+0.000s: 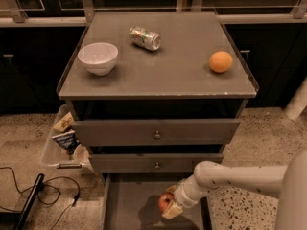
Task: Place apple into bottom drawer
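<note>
The red apple (165,201) with yellowish patches is held in my gripper (169,205), which is shut on it. The gripper hangs low over the open bottom drawer (125,206), a wide shallow grey tray pulled out under the cabinet. The apple is over the drawer's right half, close to its floor; I cannot tell if it touches. My white arm (230,176) reaches in from the right.
Two upper grey drawers with brass knobs (157,134) stand slightly open. On the cabinet top are a white bowl (98,57), a tipped can (144,38) and an orange (220,61). A clear bin of snacks (64,138) and black cables (43,190) lie on the floor at left.
</note>
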`<state>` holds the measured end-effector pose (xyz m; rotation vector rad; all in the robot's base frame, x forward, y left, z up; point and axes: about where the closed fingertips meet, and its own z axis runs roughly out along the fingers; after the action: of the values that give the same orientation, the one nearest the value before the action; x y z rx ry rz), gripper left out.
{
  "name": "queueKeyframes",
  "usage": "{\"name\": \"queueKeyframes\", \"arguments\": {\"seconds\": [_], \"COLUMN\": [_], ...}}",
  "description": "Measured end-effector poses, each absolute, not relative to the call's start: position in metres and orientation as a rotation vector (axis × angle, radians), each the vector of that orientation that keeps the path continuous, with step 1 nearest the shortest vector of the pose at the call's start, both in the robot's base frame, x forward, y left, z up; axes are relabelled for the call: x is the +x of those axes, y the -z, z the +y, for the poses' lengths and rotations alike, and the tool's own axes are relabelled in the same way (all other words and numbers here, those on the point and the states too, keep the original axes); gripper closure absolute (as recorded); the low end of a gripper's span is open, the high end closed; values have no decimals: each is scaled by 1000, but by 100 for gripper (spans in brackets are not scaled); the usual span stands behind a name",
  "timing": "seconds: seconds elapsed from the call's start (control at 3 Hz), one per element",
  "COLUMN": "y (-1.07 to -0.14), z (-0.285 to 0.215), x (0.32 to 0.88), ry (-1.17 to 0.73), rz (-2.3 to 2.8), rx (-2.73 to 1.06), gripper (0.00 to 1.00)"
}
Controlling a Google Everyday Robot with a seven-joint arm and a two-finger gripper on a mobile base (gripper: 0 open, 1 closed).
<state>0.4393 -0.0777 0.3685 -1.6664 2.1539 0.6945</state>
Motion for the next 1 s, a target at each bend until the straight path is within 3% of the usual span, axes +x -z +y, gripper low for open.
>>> {"name": "queueKeyframes", "arguments": {"seconds": [0.67, 1.0], "y": [-304, -304], "z": [-137, -137], "x": [464, 464], "ry": [-625, -625], "rz": [2239, 2239], "rx": [-1420, -1420], "gripper": [100, 100]}}
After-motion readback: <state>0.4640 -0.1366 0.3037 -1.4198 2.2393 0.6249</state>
